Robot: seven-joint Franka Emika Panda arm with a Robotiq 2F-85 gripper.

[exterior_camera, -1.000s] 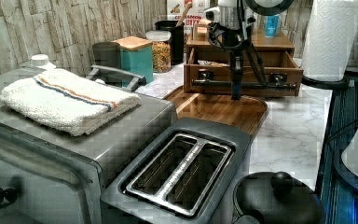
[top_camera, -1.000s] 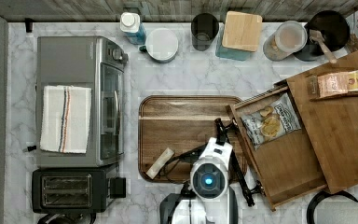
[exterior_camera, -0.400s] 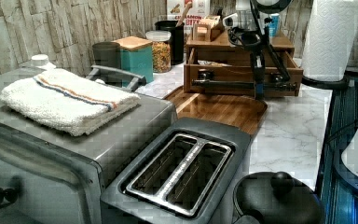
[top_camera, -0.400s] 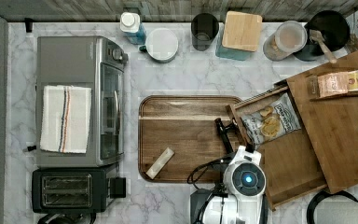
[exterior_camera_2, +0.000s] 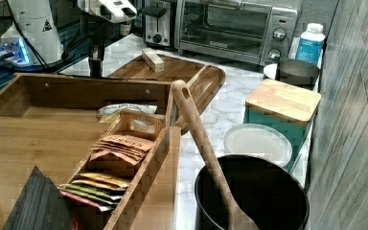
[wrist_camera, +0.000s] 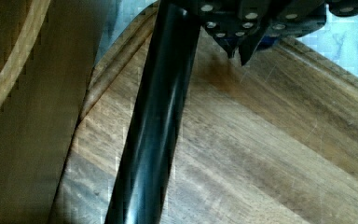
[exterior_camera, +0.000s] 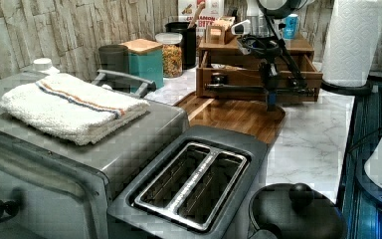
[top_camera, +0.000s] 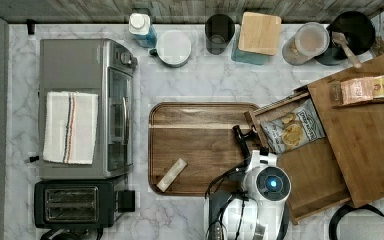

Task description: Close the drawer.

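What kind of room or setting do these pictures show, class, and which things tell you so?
Most likely a kitchen counter: a toaster oven and a slot toaster stand on a marble worktop, with jars and canisters along the wall.

The top view looks straight down on the whole marble counter [top_camera: 200, 85]. The left view looks down from above the toaster [exterior_camera: 191, 181] and faces along the counter to the drawer [exterior_camera: 258, 79]. The right view looks back from the opposite end, over the drawer [exterior_camera_2: 72, 96]. The wrist view hangs very near the serving tray [wrist_camera: 270, 154], which all views share.
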